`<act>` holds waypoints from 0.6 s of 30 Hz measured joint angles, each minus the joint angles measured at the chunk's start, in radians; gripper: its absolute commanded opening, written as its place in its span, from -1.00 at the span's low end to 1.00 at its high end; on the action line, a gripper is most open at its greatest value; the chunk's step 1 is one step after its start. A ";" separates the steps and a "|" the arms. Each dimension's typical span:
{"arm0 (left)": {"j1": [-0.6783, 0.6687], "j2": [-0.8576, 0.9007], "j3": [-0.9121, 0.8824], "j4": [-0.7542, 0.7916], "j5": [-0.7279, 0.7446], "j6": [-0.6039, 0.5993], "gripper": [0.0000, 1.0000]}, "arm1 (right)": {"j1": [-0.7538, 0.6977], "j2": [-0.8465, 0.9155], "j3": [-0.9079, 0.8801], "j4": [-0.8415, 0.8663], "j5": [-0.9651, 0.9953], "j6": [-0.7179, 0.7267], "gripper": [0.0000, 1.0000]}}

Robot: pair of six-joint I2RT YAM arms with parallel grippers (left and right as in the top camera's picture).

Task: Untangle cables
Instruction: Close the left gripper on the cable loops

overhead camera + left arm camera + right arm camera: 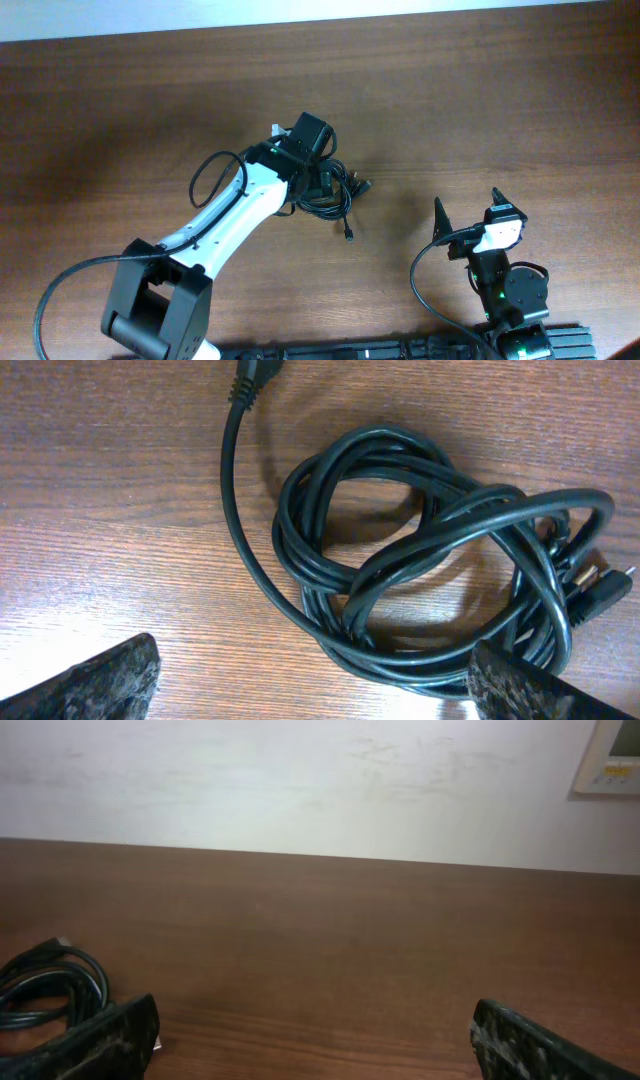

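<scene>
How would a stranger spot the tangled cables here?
On the brown wooden table, follow the white left arm to its tip near the middle. The cables lie loose there: thin black cords knotted into a coil with small plugs poking out, unlike the wires fixed to the arms.

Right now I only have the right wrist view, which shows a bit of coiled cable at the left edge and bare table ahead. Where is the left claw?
Observer: The left claw is open directly over the cables.
Reviewer: Is that one knot or separate loops?
Observer: In the left wrist view it is a single bundle of overlapping loops, with one plug trailing out on its own.
Reviewer: And where does my right claw sit relative to it?
Observer: Overhead, the right claw is off to the robot's right of the bundle, with a clear gap between them.
</scene>
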 measured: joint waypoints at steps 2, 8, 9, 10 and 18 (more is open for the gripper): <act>0.000 0.009 0.000 0.000 -0.001 -0.016 0.98 | 0.000 0.000 0.000 0.000 0.000 -0.001 0.97; 0.000 0.092 0.000 0.000 -0.003 -0.039 0.98 | 0.000 0.000 0.000 0.000 0.000 0.000 0.98; 0.000 0.101 0.000 0.000 -0.003 -0.039 0.98 | 0.000 0.000 0.000 0.000 0.000 0.000 0.97; 0.000 0.111 0.000 0.000 -0.003 -0.039 0.98 | 0.000 0.000 0.000 0.000 0.000 0.000 0.97; 0.000 0.172 0.000 0.006 -0.003 -0.042 0.98 | 0.000 0.000 0.000 0.000 0.000 0.000 0.98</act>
